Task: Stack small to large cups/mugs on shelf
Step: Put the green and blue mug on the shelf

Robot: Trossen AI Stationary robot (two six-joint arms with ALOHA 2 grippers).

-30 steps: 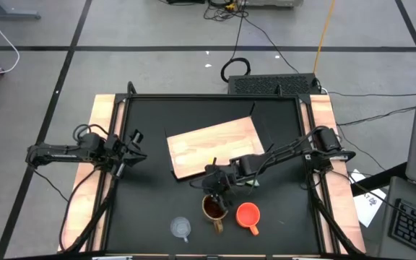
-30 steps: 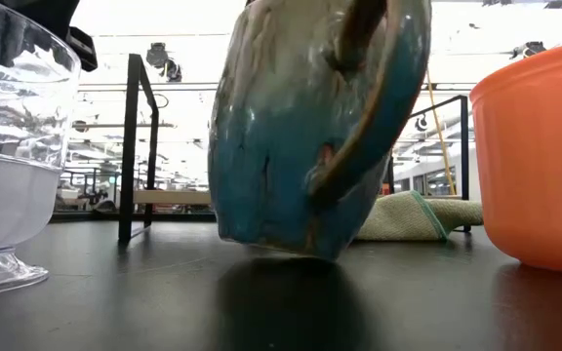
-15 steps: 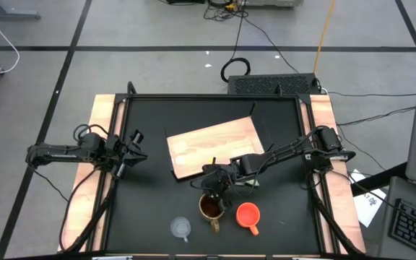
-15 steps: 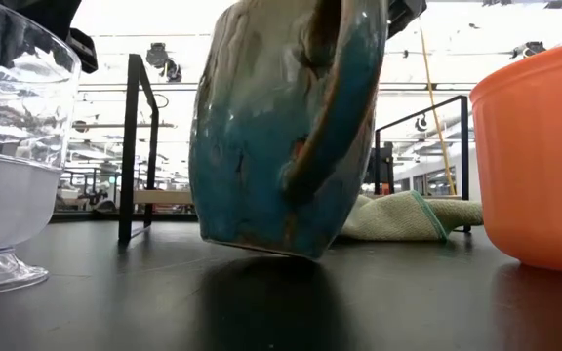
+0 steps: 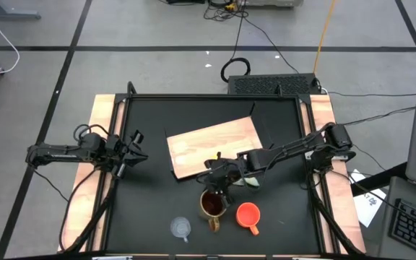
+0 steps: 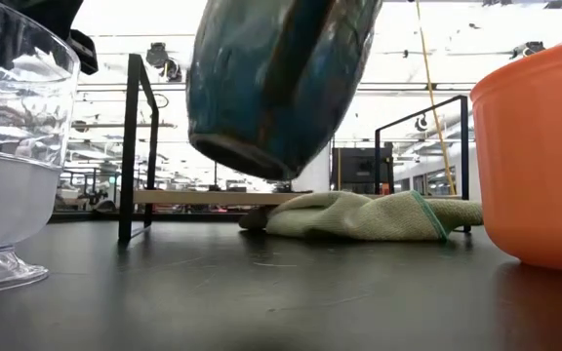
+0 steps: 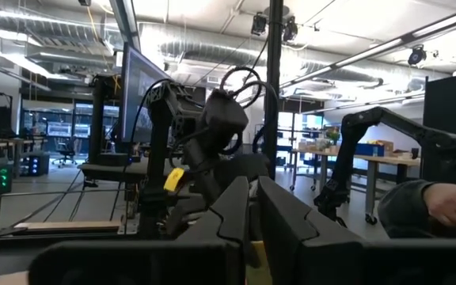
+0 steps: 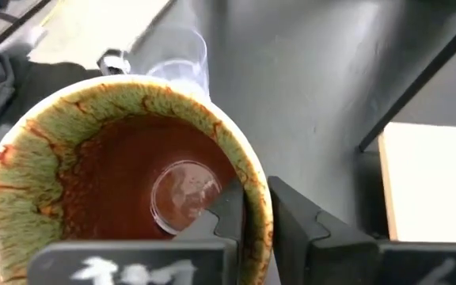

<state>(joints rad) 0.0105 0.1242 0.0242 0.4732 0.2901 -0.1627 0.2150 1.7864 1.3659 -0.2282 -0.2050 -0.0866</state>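
The olive-brown mug (image 5: 211, 206), dark inside, hangs tilted above the table with my right gripper (image 5: 219, 186) shut on it; in the low view the mug (image 6: 271, 78) shows its base clear of the tabletop. The orange mug (image 5: 248, 214) stands on its base to its right, and the clear glass cup (image 5: 181, 228) stands on its foot near the front edge. The light-wood shelf (image 5: 215, 146) lies flat in the table's middle. My left gripper (image 5: 132, 152) waits shut at the table's left, touching nothing. My right gripper pinches the olive-brown mug's rim (image 8: 252, 207) on its far side, one finger inside the mug and one outside. The fingers slant down from the table's far right. The mug is lifted clear of the table and hangs tilted below the fingers.
A pale green cloth (image 6: 369, 214) lies crumpled on the table under my right arm, just right of the shelf's near corner. Black upright frame posts (image 6: 135, 146) stand along the table's sides. The glass cup (image 8: 180, 63) and orange mug (image 6: 540, 166) flank the lifted mug closely.
My right gripper has risen with the olive-brown mug. The mug, tipped with its base touching the table a second ago, now hangs clear of it, still tilted, and has swung slightly toward the table's left.
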